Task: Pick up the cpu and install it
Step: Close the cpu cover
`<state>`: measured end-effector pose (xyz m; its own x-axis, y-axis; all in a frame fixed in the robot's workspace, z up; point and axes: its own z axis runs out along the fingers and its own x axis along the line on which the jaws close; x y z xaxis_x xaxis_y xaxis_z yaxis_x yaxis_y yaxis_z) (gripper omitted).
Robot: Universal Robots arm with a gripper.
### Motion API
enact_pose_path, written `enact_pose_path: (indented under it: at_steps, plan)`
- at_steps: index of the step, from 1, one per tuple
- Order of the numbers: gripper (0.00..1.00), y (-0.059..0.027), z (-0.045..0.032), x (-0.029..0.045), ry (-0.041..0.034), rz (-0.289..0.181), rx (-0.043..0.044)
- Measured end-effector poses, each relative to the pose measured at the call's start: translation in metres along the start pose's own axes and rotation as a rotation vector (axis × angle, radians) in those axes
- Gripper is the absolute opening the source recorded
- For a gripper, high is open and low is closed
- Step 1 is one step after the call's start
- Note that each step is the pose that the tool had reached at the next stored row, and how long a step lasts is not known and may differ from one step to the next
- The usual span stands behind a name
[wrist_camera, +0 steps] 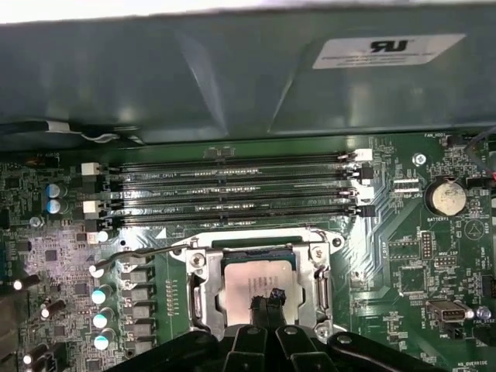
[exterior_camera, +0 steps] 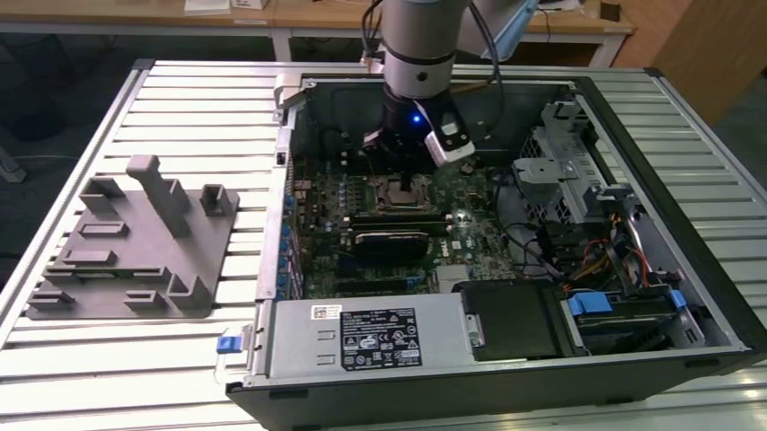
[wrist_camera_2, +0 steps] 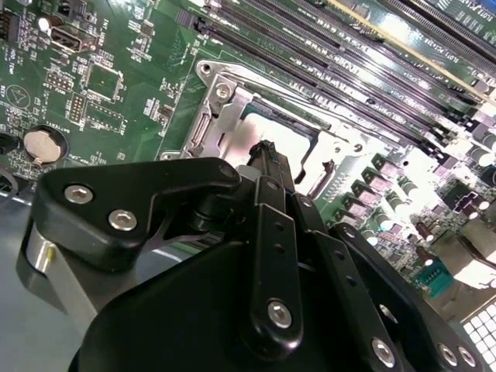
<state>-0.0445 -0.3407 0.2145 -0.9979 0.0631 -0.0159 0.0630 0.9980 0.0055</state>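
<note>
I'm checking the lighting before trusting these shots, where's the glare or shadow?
Second wrist view: glare whitens the board beside the socket. First wrist view: the cpu is well lit, the gripper dark over it. Exterior view: the case interior is shaded.

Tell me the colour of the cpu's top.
Pale silvery beige; the cpu shows best in the first wrist view.
</note>
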Motion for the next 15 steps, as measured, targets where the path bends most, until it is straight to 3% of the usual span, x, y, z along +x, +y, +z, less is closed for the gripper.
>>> enact_pose_path:
  at_steps: [8,15]
  plan:
    - [0.11,-0.0005,0.0016,0.0091,-0.0171,0.0,-0.0013]
    - [0.11,-0.0008,0.0029,0.0128,-0.023,0.0,-0.0013]
